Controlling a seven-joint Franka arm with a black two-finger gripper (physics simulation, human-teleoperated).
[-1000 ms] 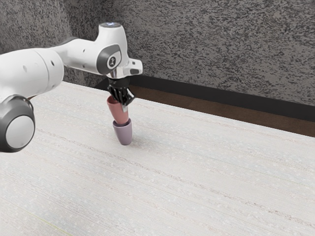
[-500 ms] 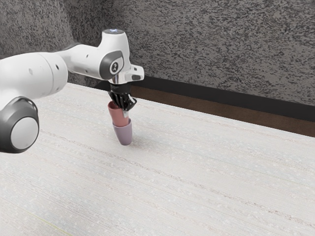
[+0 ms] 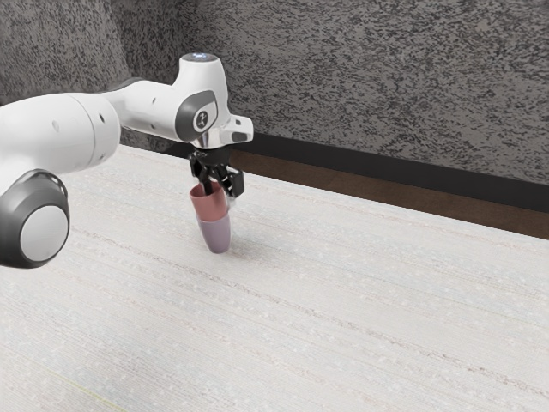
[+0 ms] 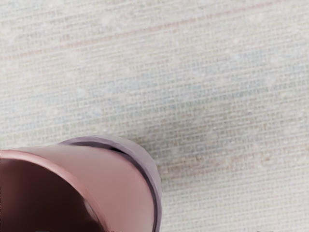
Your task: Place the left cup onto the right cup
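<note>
Well, you are very near the end of this one. Take the purple cup (image 3: 218, 237) as your marker: it stands upright on the counter (image 3: 360, 292). The pink cup (image 3: 208, 206) sits upright in its mouth, lower part sunk inside and rim standing above the purple rim. The wrist view shows the same from over the top: the pink cup (image 4: 91, 188) sits inside the purple cup (image 4: 147, 166), whose rim shows as a thin ring around it, with bare counter (image 4: 203, 77) beyond. The stacking itself looks done, taking the pink one for the left cup and the purple one for the right.

Your pincer (image 3: 220, 184) hangs directly above the purple cup, level with the pink rim. Its fingers stand spread, and the one farther from the arm (image 3: 103, 120) looks clear of the pink wall. I read the pincer as open and gripping nothing. The other finger is close to the rim, and I cannot tell whether it touches.

What is left for you, as I judge it, is to lift straight up from the purple cup without catching the pink rim. A sideways drag could tip both cups, since they narrow toward the foot.
</note>
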